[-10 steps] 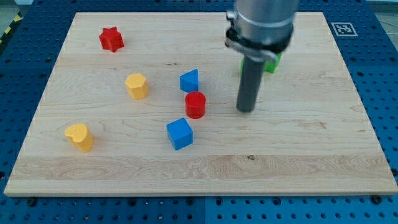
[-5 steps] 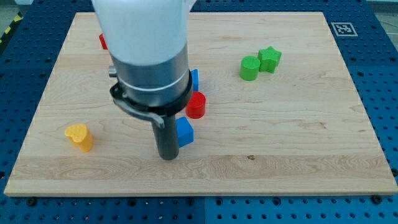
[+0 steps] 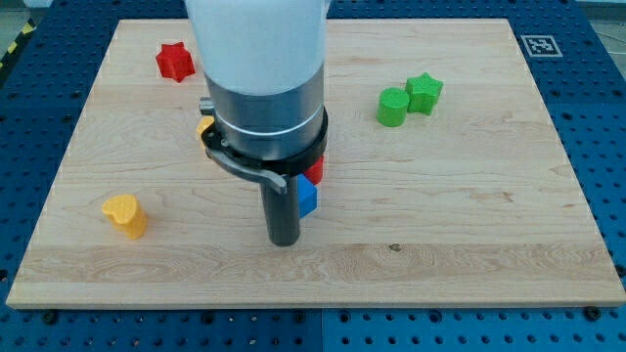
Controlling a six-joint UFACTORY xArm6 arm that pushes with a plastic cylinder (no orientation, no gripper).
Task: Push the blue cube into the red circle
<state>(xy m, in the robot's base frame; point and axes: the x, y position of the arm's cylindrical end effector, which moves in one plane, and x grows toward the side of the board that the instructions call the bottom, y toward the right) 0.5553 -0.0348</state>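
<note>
Wooden board [image 3: 489, 215], dark rod, my tip [image 3: 284, 241] touching blue cube [image 3: 307, 196] (pincer unseen), red circle [image 3: 316, 171] adjacent.

From here I see a pale wooden table [image 3: 469, 235] with lengthwise grain and a small dark knot [image 3: 395, 246] toward the view's bottom right. It lies on a blue base [image 3: 597, 117] dotted with rows of holes, visible on every side. A black-and-white marker [image 3: 540, 45] sits just off the board's top right corner. Yellow-black hazard tape [image 3: 14, 47] runs at the view's top left. The light is even and soft, with faint shadows.
</note>
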